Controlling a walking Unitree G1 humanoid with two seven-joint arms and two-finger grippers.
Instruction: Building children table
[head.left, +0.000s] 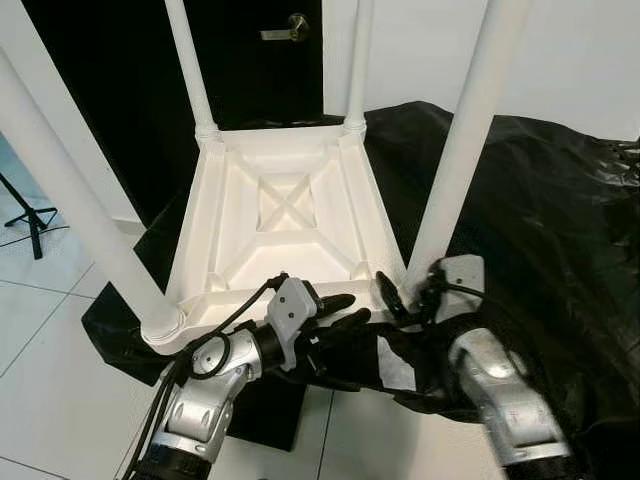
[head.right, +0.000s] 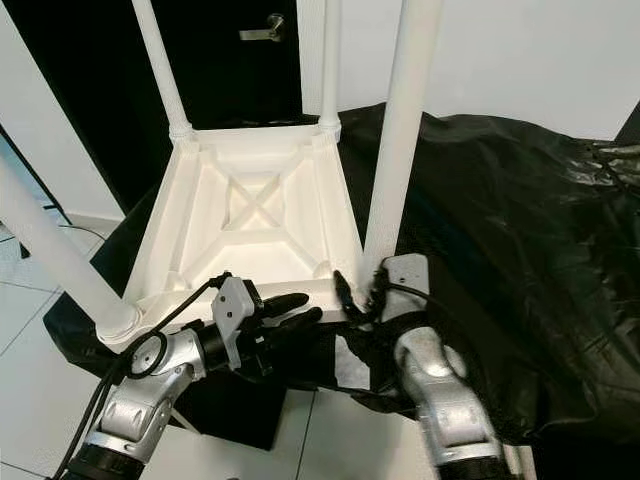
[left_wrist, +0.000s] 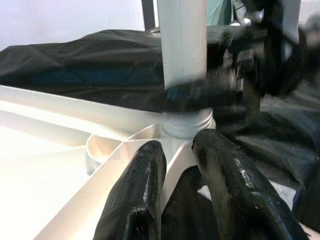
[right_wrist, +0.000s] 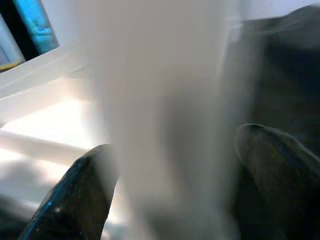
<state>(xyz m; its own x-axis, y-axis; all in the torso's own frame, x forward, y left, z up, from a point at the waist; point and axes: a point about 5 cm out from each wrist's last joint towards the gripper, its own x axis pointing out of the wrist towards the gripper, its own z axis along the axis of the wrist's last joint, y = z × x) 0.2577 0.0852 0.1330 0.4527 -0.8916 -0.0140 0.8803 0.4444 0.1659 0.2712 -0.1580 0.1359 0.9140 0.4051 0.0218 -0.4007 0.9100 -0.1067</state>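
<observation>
Right tool (head.right: 362, 292) clamps round white plastic leg (head.right: 395, 150) at 5 o'clock corner of upturned white plastic children's table (head.right: 250, 215); left tool (head.right: 290, 310) narrow, bracing rim. Risk: cross-threaded leg, slipping grip.

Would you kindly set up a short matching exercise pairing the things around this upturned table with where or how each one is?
1. right claw
2. left claw
3. black sheet
4. door handle

A. spread under the table
B. around the near right leg's base
C. on the dark door behind
D. at the table's near edge

Pairs: 1-B, 2-D, 3-A, 4-C
</observation>
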